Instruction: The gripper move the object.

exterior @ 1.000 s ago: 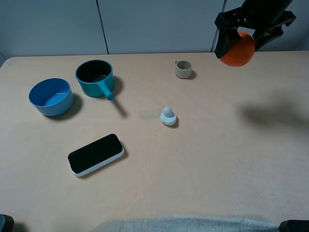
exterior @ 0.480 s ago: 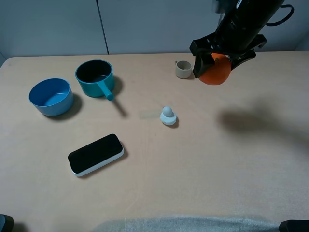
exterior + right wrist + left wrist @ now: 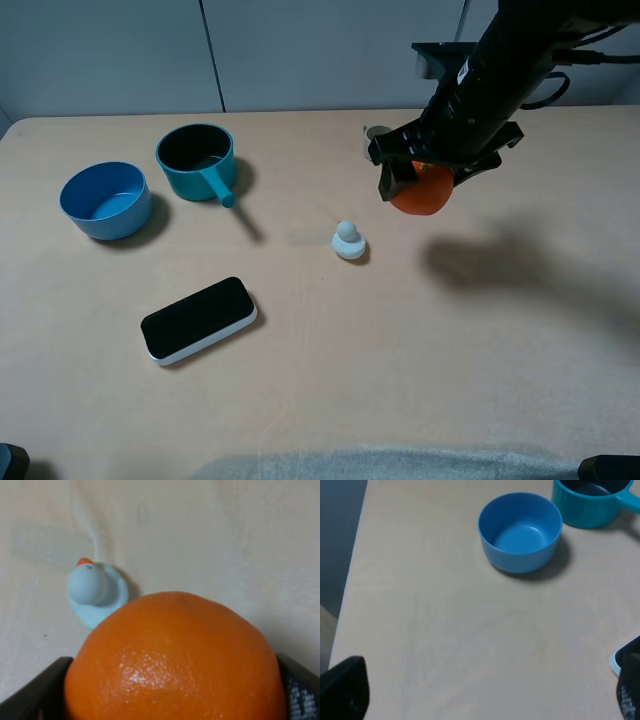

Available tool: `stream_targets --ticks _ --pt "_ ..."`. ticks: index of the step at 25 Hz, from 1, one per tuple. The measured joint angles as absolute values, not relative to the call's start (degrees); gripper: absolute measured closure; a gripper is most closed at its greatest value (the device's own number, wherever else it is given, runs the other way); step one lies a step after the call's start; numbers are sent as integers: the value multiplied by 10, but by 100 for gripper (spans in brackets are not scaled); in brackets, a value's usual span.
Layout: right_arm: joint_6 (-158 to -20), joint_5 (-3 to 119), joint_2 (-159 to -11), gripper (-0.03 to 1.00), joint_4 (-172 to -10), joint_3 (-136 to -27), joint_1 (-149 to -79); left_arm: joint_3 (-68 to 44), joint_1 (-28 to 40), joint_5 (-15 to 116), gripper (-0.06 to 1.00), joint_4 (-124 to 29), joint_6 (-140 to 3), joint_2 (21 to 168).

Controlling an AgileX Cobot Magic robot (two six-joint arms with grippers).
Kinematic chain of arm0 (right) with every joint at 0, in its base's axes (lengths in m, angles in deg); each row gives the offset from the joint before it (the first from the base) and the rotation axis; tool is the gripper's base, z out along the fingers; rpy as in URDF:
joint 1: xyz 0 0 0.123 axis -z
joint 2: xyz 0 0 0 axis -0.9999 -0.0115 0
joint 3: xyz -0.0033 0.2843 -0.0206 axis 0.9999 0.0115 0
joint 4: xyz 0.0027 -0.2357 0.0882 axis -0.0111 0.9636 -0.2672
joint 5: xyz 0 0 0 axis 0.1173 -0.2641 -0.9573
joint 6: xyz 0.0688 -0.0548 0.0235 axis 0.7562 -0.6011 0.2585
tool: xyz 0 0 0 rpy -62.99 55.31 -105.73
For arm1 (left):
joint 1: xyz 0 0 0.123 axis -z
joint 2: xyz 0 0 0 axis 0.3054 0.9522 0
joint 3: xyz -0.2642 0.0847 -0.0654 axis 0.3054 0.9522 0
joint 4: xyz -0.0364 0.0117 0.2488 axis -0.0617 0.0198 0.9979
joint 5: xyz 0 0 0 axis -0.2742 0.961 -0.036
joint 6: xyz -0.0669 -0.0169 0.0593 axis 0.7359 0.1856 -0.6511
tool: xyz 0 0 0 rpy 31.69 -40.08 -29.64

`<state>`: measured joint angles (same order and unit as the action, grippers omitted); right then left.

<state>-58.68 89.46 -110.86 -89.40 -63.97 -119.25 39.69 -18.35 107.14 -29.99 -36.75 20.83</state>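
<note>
carry step in hand: the right gripper is clamped on the object, a bright orange mandarin held clear of the bench, over its far right part, short of the far edge. the pale duck stands close by, toward the left edge. judged next: lower onto bare bench clear of the duck, then part the fingers; the drop spot cannot be told.

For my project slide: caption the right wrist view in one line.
The right gripper holds an orange mandarin above the tan table, where a small pale-blue duck figure stands nearby.
</note>
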Motion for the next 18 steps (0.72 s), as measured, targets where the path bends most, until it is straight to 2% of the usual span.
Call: stream_targets --ticks 18 --pt "-573 777 -1108 42 -905 -538 -1206 397 -183 1071 -5 -300 -368 208"
